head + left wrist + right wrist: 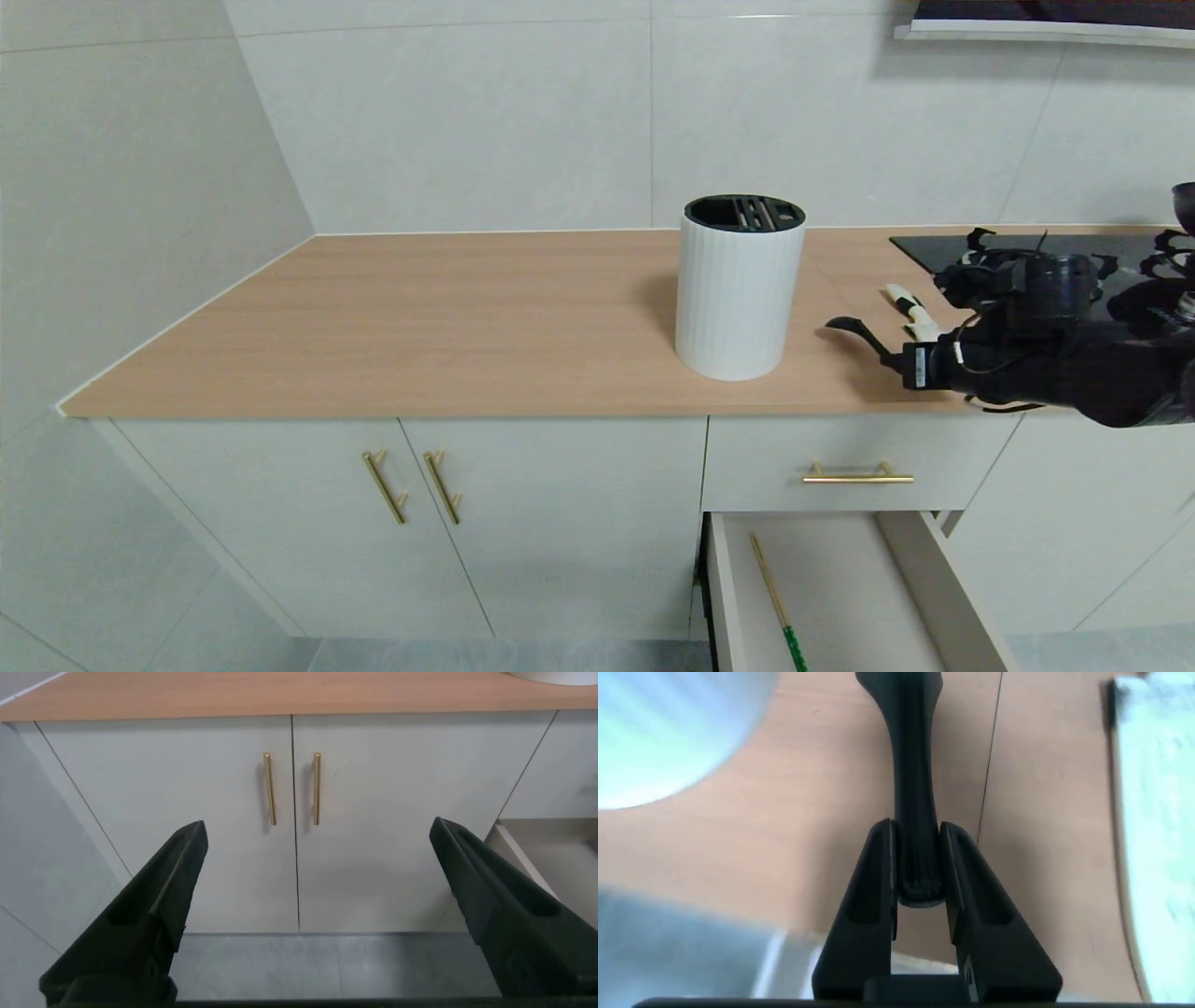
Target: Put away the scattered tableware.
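Your right fingers (868, 905) clamp a black utensil handle (913, 784), which juts ahead of them over the surface (822, 849), toward the white holder (739, 285). Your left fingers (159, 905) stand wide apart.

Matt wood-grain countertop (420, 317); ribbed white plastic-looking holder (738, 299); smooth black plastic utensil (913, 812); shiny brass-coloured metal drawer handle (857, 477); glossy black hob (920, 247)

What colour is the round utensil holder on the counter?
The utensil holder is white with vertical ribs and a black slotted top, clearest in the head view.
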Available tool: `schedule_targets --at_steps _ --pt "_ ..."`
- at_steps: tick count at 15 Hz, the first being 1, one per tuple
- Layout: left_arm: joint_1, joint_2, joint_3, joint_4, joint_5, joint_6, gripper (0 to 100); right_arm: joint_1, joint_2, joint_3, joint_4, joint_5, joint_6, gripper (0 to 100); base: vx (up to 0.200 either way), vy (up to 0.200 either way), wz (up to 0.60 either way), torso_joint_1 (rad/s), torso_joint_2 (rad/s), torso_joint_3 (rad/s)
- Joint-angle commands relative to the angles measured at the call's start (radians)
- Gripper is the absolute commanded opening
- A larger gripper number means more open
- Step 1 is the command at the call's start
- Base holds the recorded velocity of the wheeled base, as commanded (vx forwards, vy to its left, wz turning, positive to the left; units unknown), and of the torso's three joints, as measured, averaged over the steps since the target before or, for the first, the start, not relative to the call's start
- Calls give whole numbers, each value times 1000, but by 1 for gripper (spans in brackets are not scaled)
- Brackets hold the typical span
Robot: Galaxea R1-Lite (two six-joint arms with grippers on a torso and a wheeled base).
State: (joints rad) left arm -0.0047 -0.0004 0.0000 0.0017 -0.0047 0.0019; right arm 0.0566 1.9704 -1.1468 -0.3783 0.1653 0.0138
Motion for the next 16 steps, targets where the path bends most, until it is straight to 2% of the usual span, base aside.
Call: schedule_targets --at_steps 1,3,4,8,12,16 --pt "0 0 0 0 0 0 100 16 -197 48 122 0 74 0 0 0 0 0 0 0" --pt "0 0 0 0 0 0 100 20 -288 90 183 -3 115 0 0 0 0 0 0 0" --pt "0 0 0 0 0 0 100 22 -387 153 240 2 120 0 0 0 0 0 0 0" --pt "0 0 0 0 0 0 100 48 -562 341 245 -3 113 0 0 0 0 0 0 0" --pt "0 0 0 0 0 0 100 117 -642 449 245 -3 100 0 0 0 0 0 0 0" --pt "0 0 0 0 0 0 100 117 -647 496 245 -4 9 0 0 0 0 0 0 0"
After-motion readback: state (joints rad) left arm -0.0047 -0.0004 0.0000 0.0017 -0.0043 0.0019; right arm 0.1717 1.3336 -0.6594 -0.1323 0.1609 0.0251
